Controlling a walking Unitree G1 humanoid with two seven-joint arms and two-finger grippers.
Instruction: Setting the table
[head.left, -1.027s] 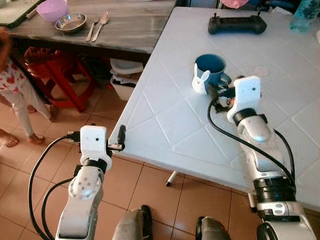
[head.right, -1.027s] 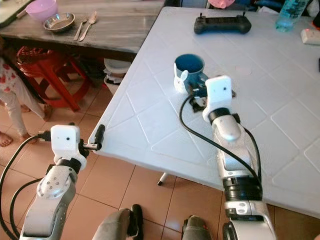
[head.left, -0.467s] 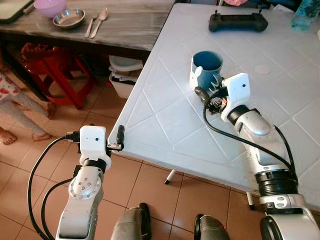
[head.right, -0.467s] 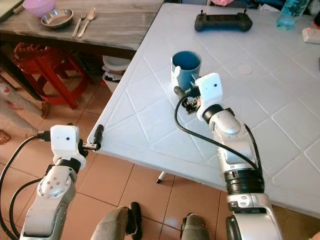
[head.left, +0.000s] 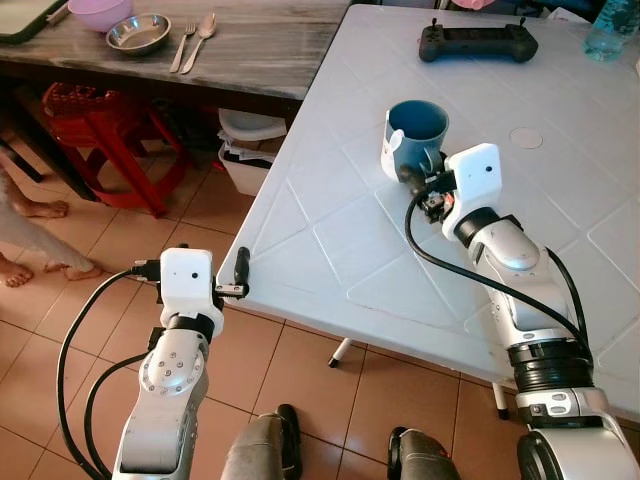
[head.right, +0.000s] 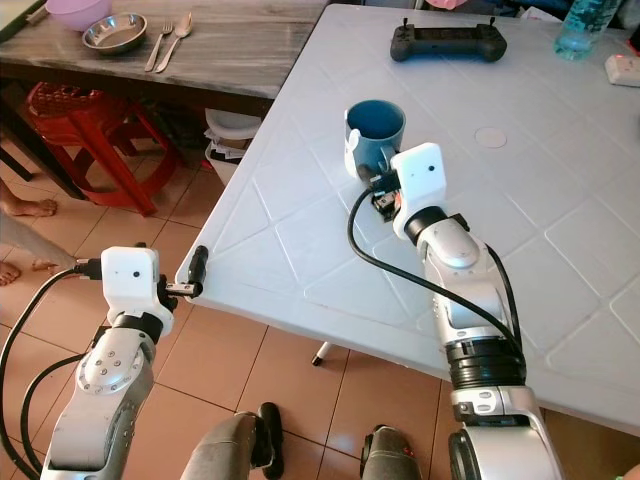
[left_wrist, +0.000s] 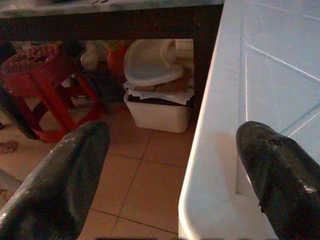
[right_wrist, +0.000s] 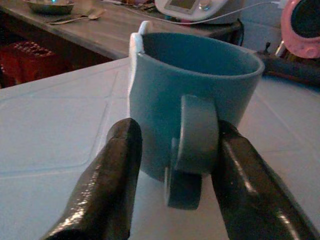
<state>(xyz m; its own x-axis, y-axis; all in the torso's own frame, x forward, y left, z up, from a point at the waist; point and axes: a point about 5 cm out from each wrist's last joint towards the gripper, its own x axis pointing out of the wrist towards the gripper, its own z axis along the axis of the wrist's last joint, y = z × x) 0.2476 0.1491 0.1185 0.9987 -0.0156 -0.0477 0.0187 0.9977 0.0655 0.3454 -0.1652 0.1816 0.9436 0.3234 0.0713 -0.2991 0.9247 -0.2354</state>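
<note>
While straddling the handle of one blue mug (head.left: 416, 132) on the white tabletop (head.left: 330, 230), right end effector (right_wrist: 172, 165) sitting with fingers narrowly parted, apparently lining up a handle grip. Hanging beside the tabletop's corner, left end effector (left_wrist: 170, 175) spread wide, holding nothing. Waiting on the wooden side table (head.left: 260, 50): one purple bowl (head.left: 100, 14), one steel bowl (head.left: 137, 34), one fork (head.left: 185, 47), one spoon (head.left: 203, 38).

The right hand (right_wrist: 172, 172) has swung leftward, its fingers now straddling the blue mug's (head.left: 413, 135) handle.
</note>
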